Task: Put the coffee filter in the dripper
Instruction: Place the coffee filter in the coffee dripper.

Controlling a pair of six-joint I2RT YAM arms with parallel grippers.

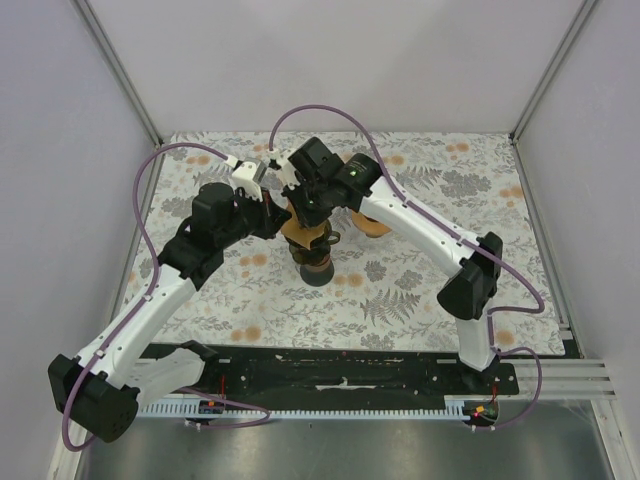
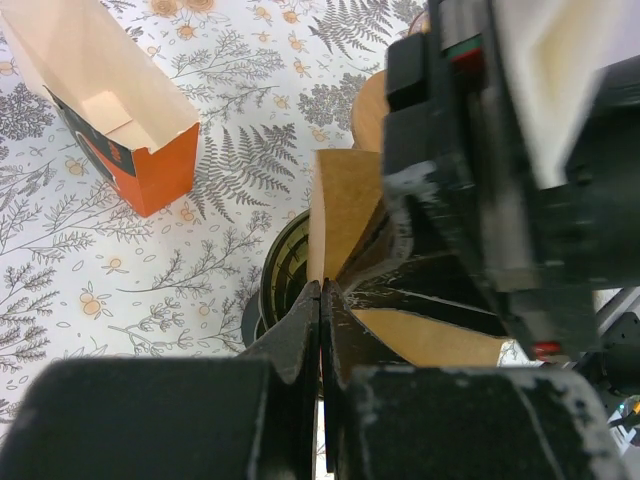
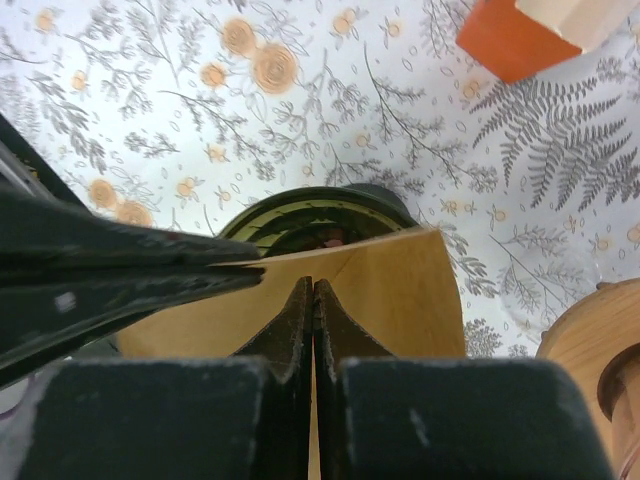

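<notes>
The brown paper coffee filter (image 3: pixel 400 290) hangs between both grippers, just above the dripper (image 3: pixel 310 215), a dark cup with a greenish ribbed inside. My right gripper (image 3: pixel 313 285) is shut, but empty, by the filter's near wall. In the left wrist view my left gripper (image 2: pixel 322 298) is shut on a filter (image 2: pixel 345 205) edge, with the dripper (image 2: pixel 285 270) below and to the left. From above, the filter (image 1: pixel 300 232) shows as a brown patch over the dripper (image 1: pixel 315 265), under the two meeting wrists. The filter's lower part is hidden.
An open orange box (image 2: pixel 135 150) with a cream inside lies on the patterned cloth, beyond the dripper. A round wooden stand (image 3: pixel 590 350) sits to the right of the dripper. Grey walls and metal posts (image 1: pixel 120 70) enclose the table.
</notes>
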